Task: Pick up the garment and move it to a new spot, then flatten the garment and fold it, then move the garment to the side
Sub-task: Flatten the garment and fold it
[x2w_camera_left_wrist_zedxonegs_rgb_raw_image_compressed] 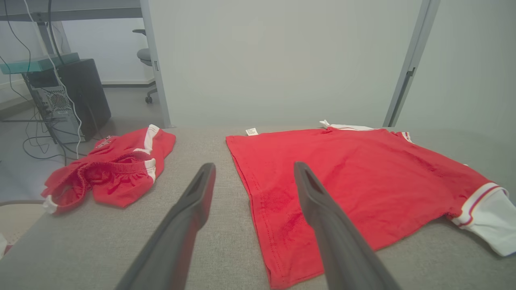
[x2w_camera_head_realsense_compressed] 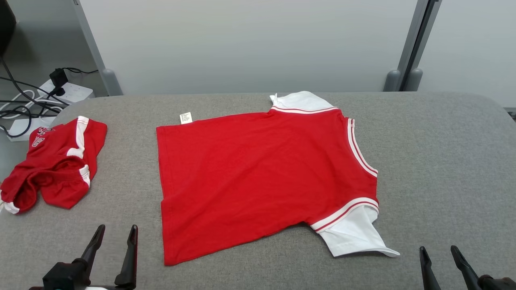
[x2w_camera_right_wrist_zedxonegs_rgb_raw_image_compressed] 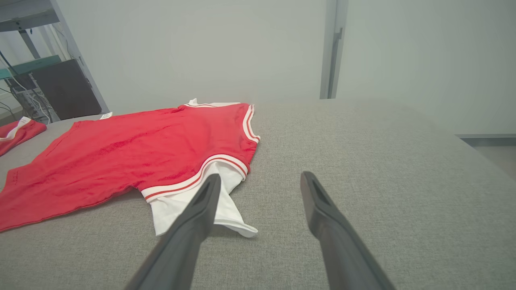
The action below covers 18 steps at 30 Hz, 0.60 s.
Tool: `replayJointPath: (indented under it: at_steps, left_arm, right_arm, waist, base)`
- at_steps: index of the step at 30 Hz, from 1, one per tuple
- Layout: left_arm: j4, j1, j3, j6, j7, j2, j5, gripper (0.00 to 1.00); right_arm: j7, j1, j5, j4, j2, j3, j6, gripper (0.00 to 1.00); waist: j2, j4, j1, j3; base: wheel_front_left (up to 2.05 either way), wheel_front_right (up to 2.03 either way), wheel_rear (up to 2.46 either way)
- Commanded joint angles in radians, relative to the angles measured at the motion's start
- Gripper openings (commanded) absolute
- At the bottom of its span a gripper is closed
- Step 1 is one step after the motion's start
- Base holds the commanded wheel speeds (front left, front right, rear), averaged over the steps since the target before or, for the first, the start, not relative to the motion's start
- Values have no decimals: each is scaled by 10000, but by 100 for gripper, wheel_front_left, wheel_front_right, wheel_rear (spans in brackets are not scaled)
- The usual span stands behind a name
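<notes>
On the grey table [x2w_camera_head_realsense_compressed: 443,161] in front of you, the red shirt [x2w_camera_head_realsense_compressed: 258,177] lay spread flat near the middle, hem toward your left, collar end toward your right. Your left claw [x2w_camera_head_realsense_compressed: 117,228] hung just left of the shirt's near hem corner, fingers spread wide, nothing in them. Your right claw [x2w_camera_head_realsense_compressed: 437,248] sat just right of the near white sleeve [x2w_camera_head_realsense_compressed: 354,237], wide apart too and empty. A small white tag [x2w_camera_head_realsense_compressed: 186,117] poked out at the far hem, its print too small to read. The crumpled red shorts [x2w_camera_head_realsense_compressed: 56,165] at the left edge carried white lettering, unreadable as well.
</notes>
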Motion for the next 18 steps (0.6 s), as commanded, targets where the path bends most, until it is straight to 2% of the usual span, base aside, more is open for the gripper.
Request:
replayJointPath:
  at_steps: [1,18]
  left_arm:
    - [-120,-506,509,-82,-58,137,148,100]
    - [467,-497,986,-616,-59,-436,430,100]
  right_arm:
    - [-146,-245,-81,-336,-126,139,14,100]
    - [-90,-227,-89,-460,-51,272,14,100]
  waist:
    - [-1,-11,0,-23]
    - [-1,9,0,-2]
  base:
    - [0,0,0]
    - [0,0,0]
